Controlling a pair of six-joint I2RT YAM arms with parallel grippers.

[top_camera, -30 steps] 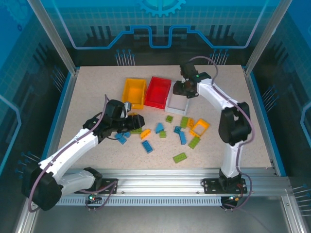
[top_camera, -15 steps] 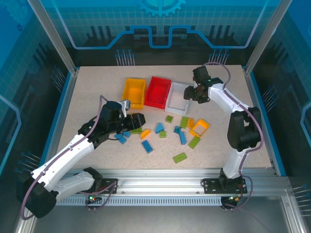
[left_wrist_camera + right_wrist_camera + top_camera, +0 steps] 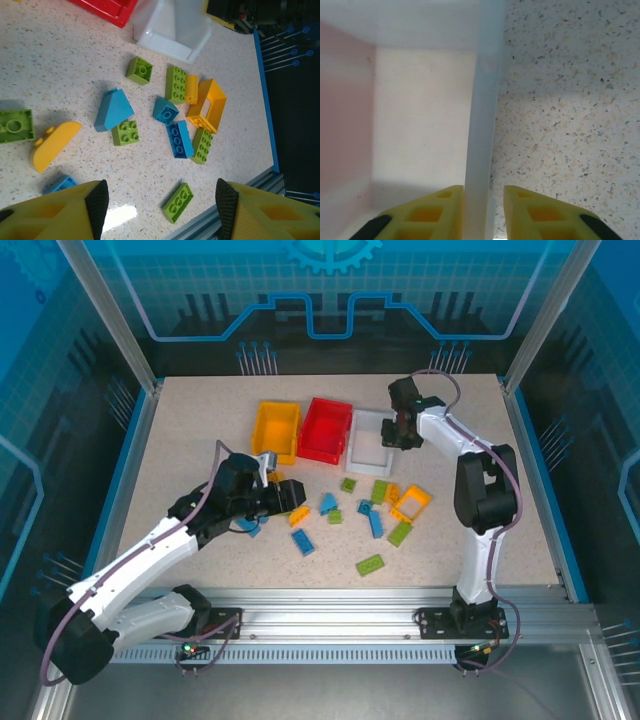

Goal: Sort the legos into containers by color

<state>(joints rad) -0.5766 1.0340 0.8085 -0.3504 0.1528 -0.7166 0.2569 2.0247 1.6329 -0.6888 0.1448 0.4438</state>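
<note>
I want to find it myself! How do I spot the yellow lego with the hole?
Find the white bin, last in the row of three. Just in front, right of the other legos, lies the yellow lego. It alone is an open frame.

The red bin (image 3: pixel 105 6) and the white bin (image 3: pixel 172 27) are cut off by the edge of the left wrist picture, so their far parts are out of sight. A green brick (image 3: pixel 15 125) is cropped at another edge, and a blue brick (image 3: pixel 59 183) lies half hidden behind a finger of the left gripper (image 3: pixel 161 200). From above, that gripper overlaps blue legos (image 3: pixel 252 528) beside it. The fingertips of the right gripper (image 3: pixel 482 192) are partly cropped, so it cannot be told whether they press the white bin's wall.
</note>
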